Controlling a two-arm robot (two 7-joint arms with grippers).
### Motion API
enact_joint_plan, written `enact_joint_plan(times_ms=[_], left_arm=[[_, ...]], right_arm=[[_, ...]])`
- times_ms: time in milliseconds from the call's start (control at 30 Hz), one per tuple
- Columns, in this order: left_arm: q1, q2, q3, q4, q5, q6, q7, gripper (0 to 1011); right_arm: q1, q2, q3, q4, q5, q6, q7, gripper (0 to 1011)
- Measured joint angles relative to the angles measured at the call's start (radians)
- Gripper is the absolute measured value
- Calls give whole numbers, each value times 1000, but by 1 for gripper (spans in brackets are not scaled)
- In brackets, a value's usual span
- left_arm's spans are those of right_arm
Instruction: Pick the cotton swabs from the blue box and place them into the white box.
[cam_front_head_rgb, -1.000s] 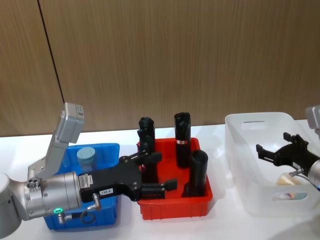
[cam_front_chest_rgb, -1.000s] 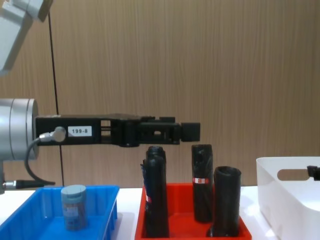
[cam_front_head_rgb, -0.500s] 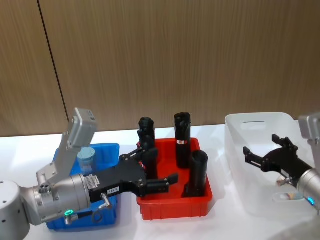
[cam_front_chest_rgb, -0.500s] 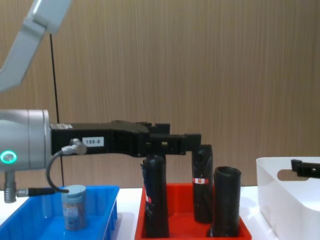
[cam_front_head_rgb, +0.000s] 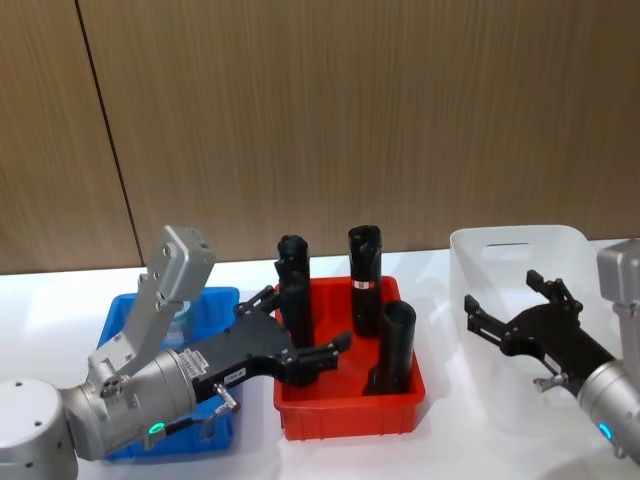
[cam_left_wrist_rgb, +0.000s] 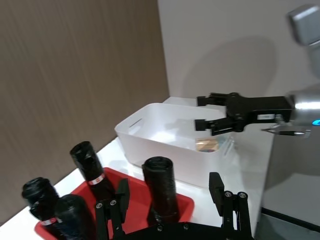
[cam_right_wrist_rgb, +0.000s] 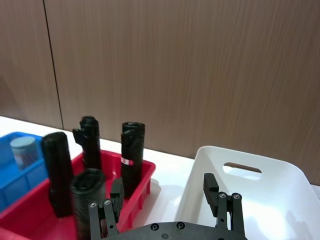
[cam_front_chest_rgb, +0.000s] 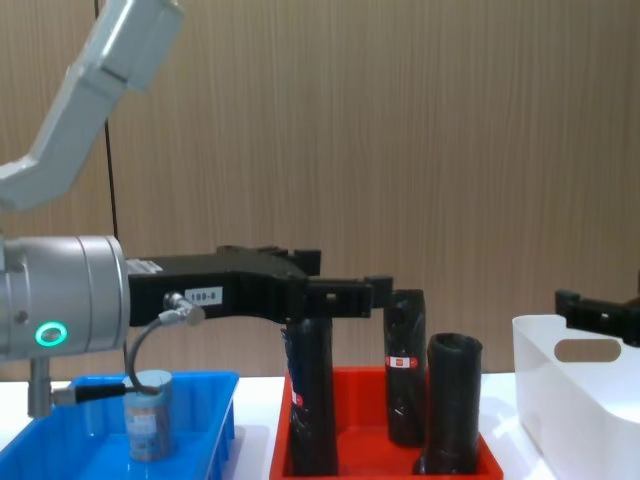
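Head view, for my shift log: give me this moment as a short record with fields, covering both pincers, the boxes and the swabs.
left pincer: open, empty, raised above the left side of the red tray
right pincer: open, empty, above the white box
cotton swabs: one tub upright in the blue box
black cylinders: four, standing in the red tray

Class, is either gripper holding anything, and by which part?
Nothing is held: the left gripper hangs open above the red tray, the right gripper open above the white box.
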Motion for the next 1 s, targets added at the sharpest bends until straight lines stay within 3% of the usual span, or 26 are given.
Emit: enact_joint_plan(times_ms=[433, 1000], left_arm=[[26, -13, 23, -22, 55, -41, 171, 1004], [58, -29, 51, -49, 128, -93, 392, 1004]], right_arm=[[-99, -24, 5, -139, 0, -31, -51, 1001], [-109, -25, 5, -152, 0, -33, -57, 1002]])
